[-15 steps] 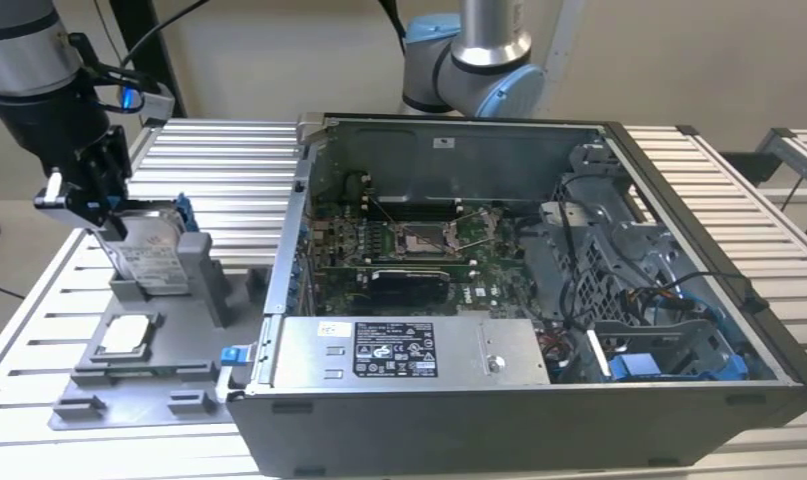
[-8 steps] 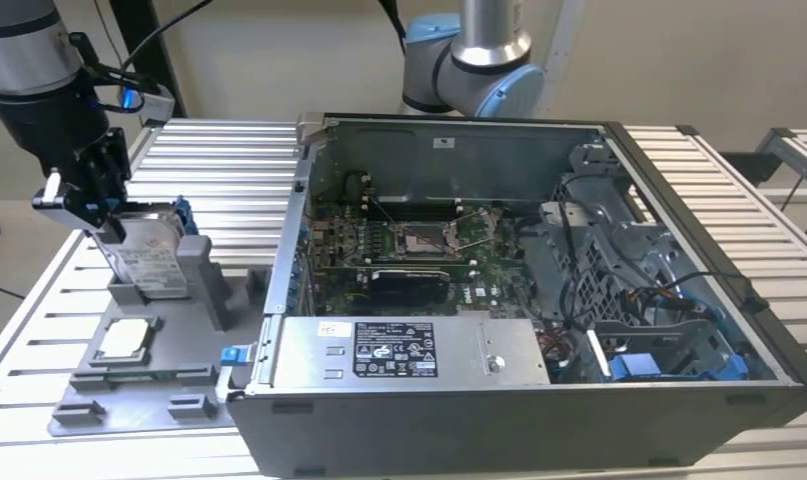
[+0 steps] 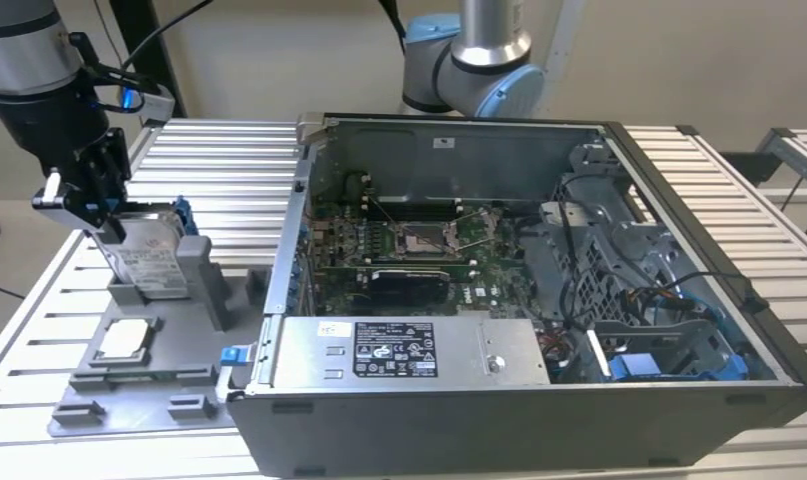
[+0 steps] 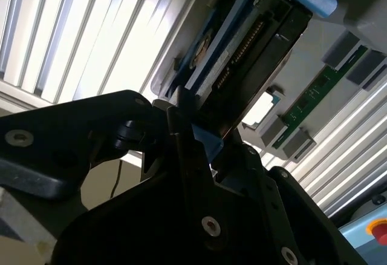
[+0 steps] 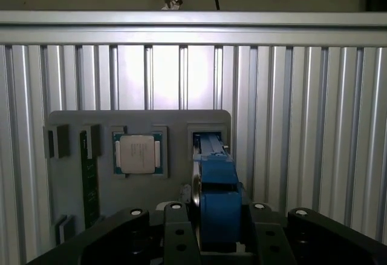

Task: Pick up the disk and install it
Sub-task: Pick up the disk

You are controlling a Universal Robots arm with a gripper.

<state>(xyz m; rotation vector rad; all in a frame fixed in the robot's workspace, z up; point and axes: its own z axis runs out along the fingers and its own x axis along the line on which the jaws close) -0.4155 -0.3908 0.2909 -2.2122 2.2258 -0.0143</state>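
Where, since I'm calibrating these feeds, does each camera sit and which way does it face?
Exterior view: off the arm, looking down on the open computer case; arm and gripper at the exterior view's left.
First wrist view: on the wrist, looking past the gripper onto the grey tray.
Second wrist view: on the wrist, looking along the gripper's side.
All three share the disk, clamped in the gripper.

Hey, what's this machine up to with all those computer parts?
A robot arm's gripper is closed on the disk, a silver hard drive in a blue frame. The disk stands upright at its slot in the grey parts tray, on the exterior view's left. Whether it has cleared the slot is hard to tell. A small square chip lies in the same tray. The open computer case sits on the exterior view's right, and the disk is not yet in it.
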